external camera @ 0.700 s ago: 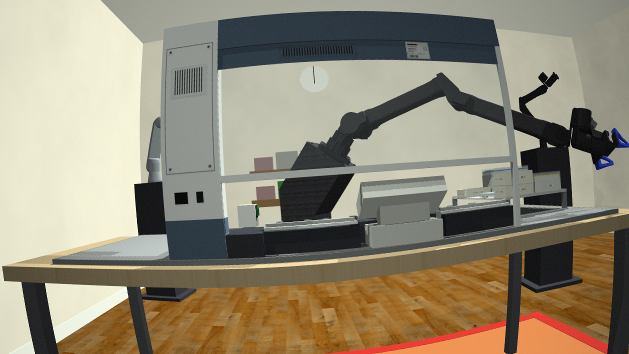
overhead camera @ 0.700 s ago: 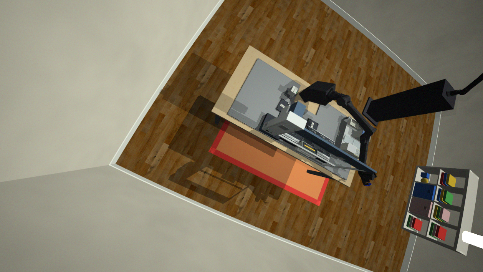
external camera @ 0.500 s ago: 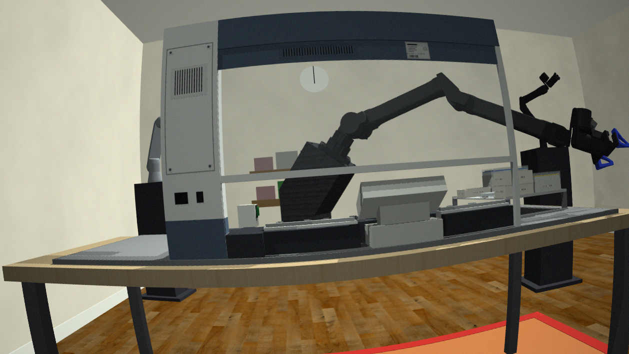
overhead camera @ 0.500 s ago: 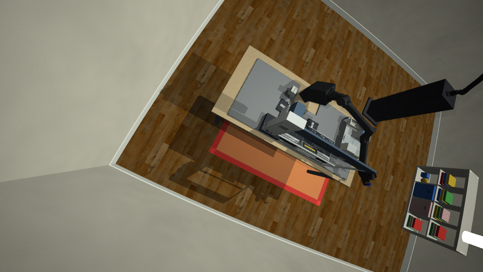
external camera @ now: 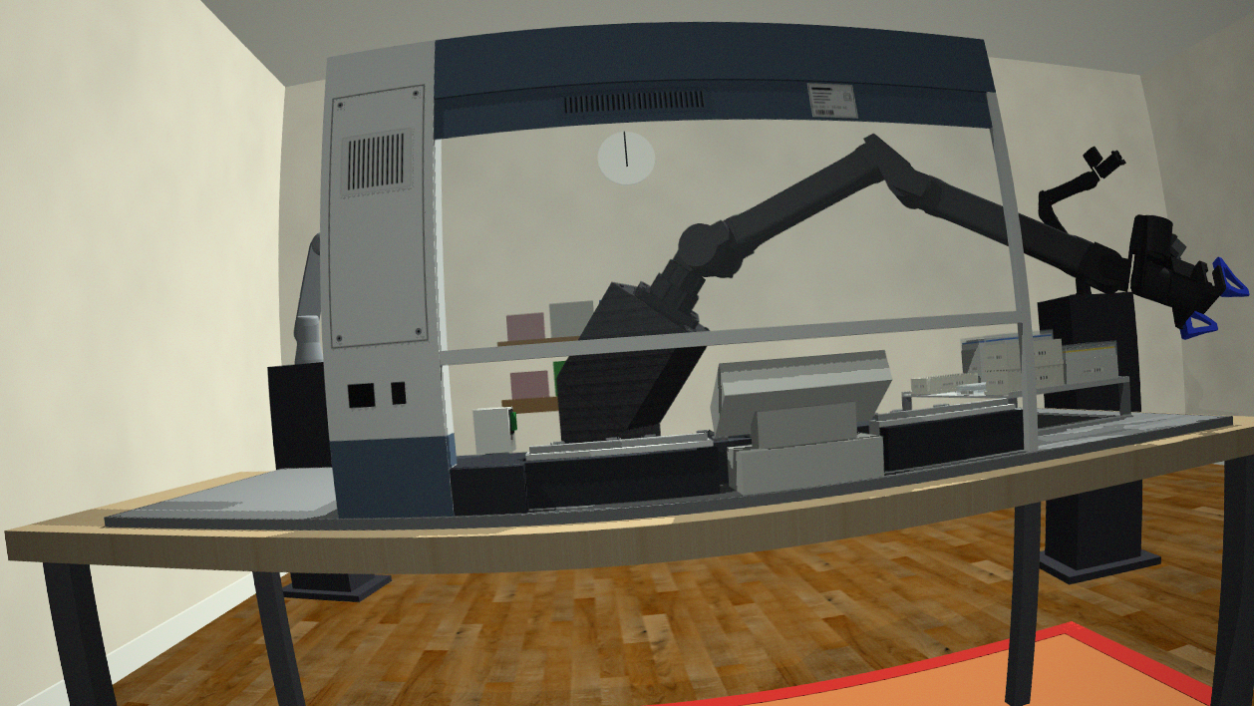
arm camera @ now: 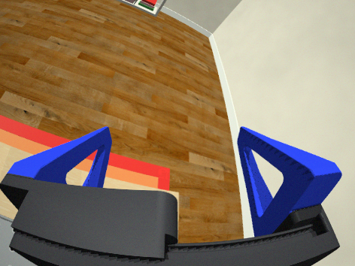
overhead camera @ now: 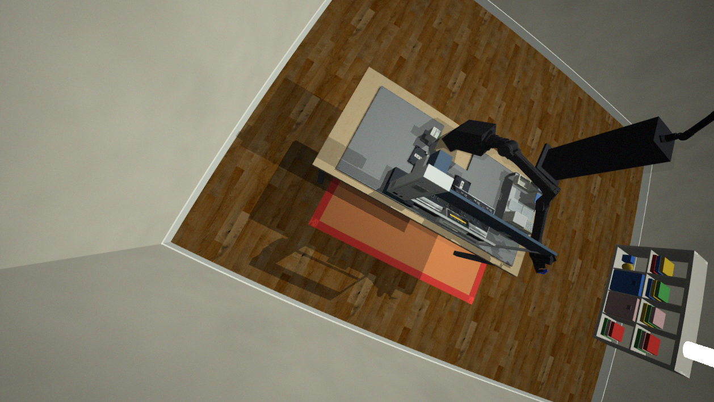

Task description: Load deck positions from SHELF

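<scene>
My gripper (external camera: 1215,298) (overhead camera: 542,269) is open and empty, with its blue fingers spread wide. It hangs high beyond the right end of the table, past the enclosure's frame, and shows from above too. In the wrist view the fingers point out over the wooden floor and the wall corner, with nothing between them. The shelf (external camera: 1018,382) stands at the table's right end, below and left of the gripper. Pale racks and blocks (external camera: 1022,355) sit on it; their labels are too small to read. The deck positions are hidden behind the black front housing.
A tall enclosure with a grey left column (external camera: 377,280) and a dark top bar (external camera: 711,61) frames the deck. A grey slanted device (external camera: 802,386) sits at the front. A black pillar (external camera: 1093,421) stands behind the table's right end. A bookcase (overhead camera: 649,305) stands across the floor.
</scene>
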Available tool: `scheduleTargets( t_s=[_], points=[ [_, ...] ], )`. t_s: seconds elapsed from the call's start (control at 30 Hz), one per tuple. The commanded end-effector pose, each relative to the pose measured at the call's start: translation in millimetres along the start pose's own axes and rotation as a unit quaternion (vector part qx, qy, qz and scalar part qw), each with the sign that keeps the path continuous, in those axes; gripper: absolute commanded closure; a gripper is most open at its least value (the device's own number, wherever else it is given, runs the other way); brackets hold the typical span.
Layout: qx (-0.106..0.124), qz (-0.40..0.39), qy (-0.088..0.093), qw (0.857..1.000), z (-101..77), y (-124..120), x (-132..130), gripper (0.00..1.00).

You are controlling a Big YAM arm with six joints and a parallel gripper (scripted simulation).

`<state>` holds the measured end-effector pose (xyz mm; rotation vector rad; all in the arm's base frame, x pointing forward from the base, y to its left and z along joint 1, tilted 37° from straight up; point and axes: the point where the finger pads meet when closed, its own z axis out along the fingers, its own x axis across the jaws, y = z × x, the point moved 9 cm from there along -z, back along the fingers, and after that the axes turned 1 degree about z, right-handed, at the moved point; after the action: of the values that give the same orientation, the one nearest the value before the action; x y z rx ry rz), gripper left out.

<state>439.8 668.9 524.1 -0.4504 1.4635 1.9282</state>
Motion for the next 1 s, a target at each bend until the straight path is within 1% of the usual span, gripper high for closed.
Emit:
scheduleTargets(
  t_s=[0.0,0.23,0.27,0.33,0.4,0.43,0.47,0.5,0.7,0.9,0.97],
  points=[
    [-0.024,0.014,-0.022,0.999,-15.0,56,-17,0.0],
    [0.017,0.068,-0.039,0.997,-47.1,61,-3,0.0],
    [0.029,0.079,-0.038,0.996,-51.8,59,0,0.0],
    [0.043,0.095,-0.043,0.994,-61.1,60,4,0.0],
    [0.043,0.095,-0.043,0.994,-61.1,60,4,0.0],
    [0.075,0.113,-0.035,0.99,-61.5,19,24,0.0],
    [0.084,0.122,-0.036,0.988,-65.9,20,26,0.0],
    [0.067,0.119,-0.05,0.989,-76.3,59,8,0.0],
    [0.102,0.165,-0.064,0.979,-102.5,64,19,0.0],
    [0.138,0.208,-0.081,0.965,-130.2,68,27,0.0],
    [0.138,0.208,-0.081,0.965,-130.2,68,27,0.0]
  ],
)
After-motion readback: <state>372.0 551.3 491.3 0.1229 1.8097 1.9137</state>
